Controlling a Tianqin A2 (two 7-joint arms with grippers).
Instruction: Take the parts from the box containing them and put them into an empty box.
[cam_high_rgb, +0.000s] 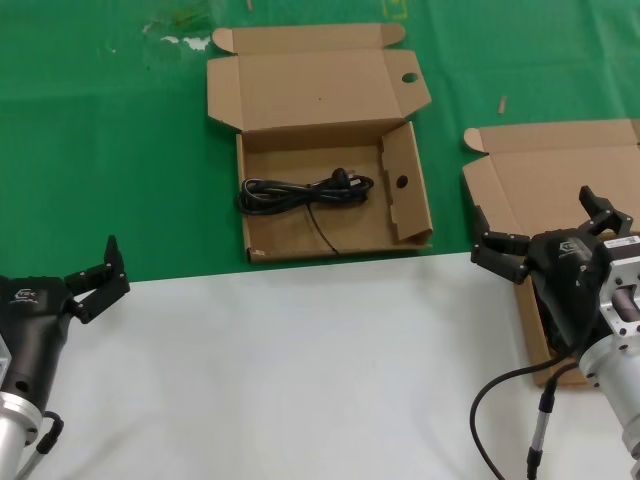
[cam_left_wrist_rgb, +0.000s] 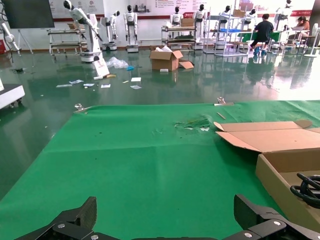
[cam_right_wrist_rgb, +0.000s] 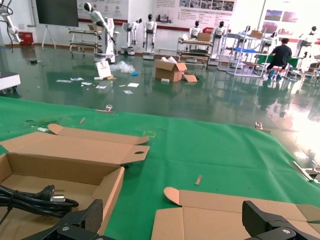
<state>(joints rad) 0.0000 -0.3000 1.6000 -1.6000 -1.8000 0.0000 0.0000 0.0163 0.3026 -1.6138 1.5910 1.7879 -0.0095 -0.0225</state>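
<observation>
The box with the round holes (cam_high_rgb: 330, 150) lies open on the green cloth (cam_high_rgb: 100, 150), its lid folded back away from the robot, one hole in a lid tab and one in the upright side flap on its right. Inside it rests one coiled black cable (cam_high_rgb: 305, 193) with its plug toward that flap and a loose strand trailing toward the near wall; the right wrist view shows the same cable (cam_right_wrist_rgb: 30, 198) and plug lying on the box floor. To the right of this box, close beside it, sits the second cardboard box (cam_high_rgb: 560, 190), lid also folded back, its tray largely hidden behind the right gripper (cam_high_rgb: 545, 230), so its contents cannot be told. That gripper hovers over the second box's tray with its fingers spread wide, holding nothing. The left gripper (cam_high_rgb: 100, 275) hangs over the white table surface (cam_high_rgb: 300, 370), near and to the left of the holed box, fingers likewise spread wide and empty.
</observation>
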